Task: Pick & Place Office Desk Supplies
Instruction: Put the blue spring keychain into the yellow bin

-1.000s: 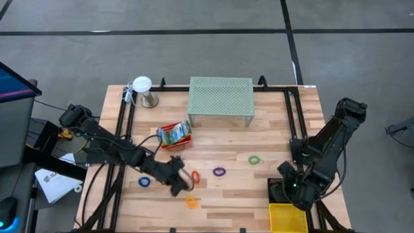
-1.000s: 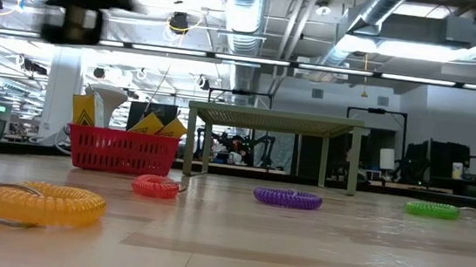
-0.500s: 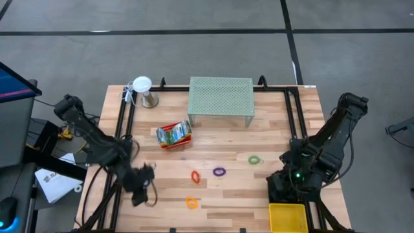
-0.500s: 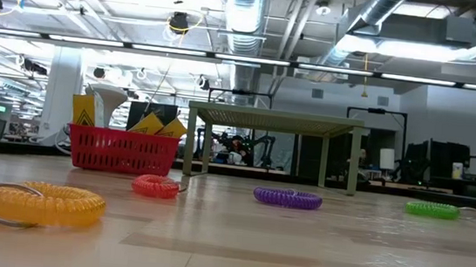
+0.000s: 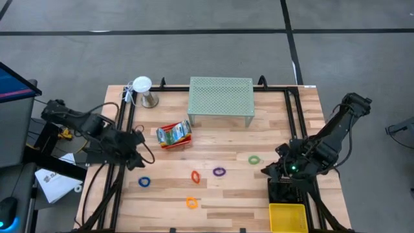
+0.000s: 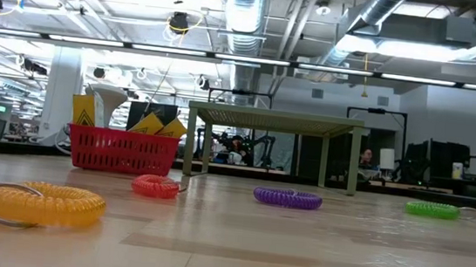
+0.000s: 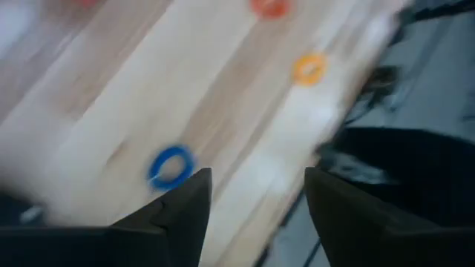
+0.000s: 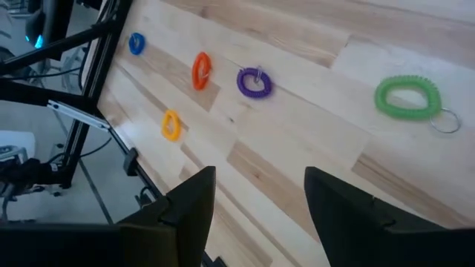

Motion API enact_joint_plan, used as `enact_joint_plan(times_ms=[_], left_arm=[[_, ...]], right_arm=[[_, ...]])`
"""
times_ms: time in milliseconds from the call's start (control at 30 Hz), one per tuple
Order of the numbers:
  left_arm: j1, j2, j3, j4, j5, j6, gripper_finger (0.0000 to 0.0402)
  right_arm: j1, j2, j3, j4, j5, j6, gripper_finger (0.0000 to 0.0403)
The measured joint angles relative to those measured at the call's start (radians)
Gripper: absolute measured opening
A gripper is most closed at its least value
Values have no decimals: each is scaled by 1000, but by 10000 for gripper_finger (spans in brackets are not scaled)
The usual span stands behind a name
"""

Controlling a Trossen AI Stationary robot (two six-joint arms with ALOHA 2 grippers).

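Five coiled elastic loops lie flat on the wooden table: blue [image 5: 143, 182], red-orange [image 5: 195, 175], purple [image 5: 219, 172], orange [image 5: 191, 202] and green [image 5: 254, 159]. Yellow-green crayon boxes [image 5: 173, 133] stand in a red tray [image 5: 169, 144]. My left gripper [image 5: 136, 162] is open above the table's left side, just far of the blue loop [image 7: 171, 165]. My right gripper [image 5: 266, 170] is open and hovers near the green loop [image 8: 408, 96], at the right side. Metal key rings show on some loops.
A mint-green mesh shelf [image 5: 220, 97] stands at the far middle, and a white object on a metal stand [image 5: 143, 90] sits at the far left. A black tray [image 5: 284, 191] and a yellow tray [image 5: 288, 217] sit at the near right corner. Black frame rails run along both sides.
My left gripper has swung away from the red-orange loop toward the table's left edge, then toward the far side, past the blue loop. My right gripper has moved from over the black tray toward the far left, nearer the green loop. The loops lie where they were.
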Motion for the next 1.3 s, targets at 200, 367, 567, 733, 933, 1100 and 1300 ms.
enact_joint_plan(times_ms=[200, 367, 567, 733, 933, 1100, 1300], left_arm=[[-38, 97, -88, 4, -37, -12, 234], [-83, 227, -188, 97, -53, -67, 245], [-155, 346, -274, 297, -53, -194, 246], [-216, 404, -301, 421, -53, -270, 246], [-259, 444, -305, 455, -53, -336, 245], [-273, 474, -305, 478, -50, -355, 245], [-273, 540, -305, 511, -48, -400, 245]], right_arm=[[2, 7, 0, 8, -5, 8, 204], [2, 8, 0, 8, -6, 28, 203], [2, 8, 0, 3, -11, 32, 203], [1, 8, 0, -3, -13, 32, 203], [1, 8, 0, -9, -13, 32, 203], [1, 8, 0, -14, -13, 32, 203], [1, 8, 0, -20, -12, 32, 203]])
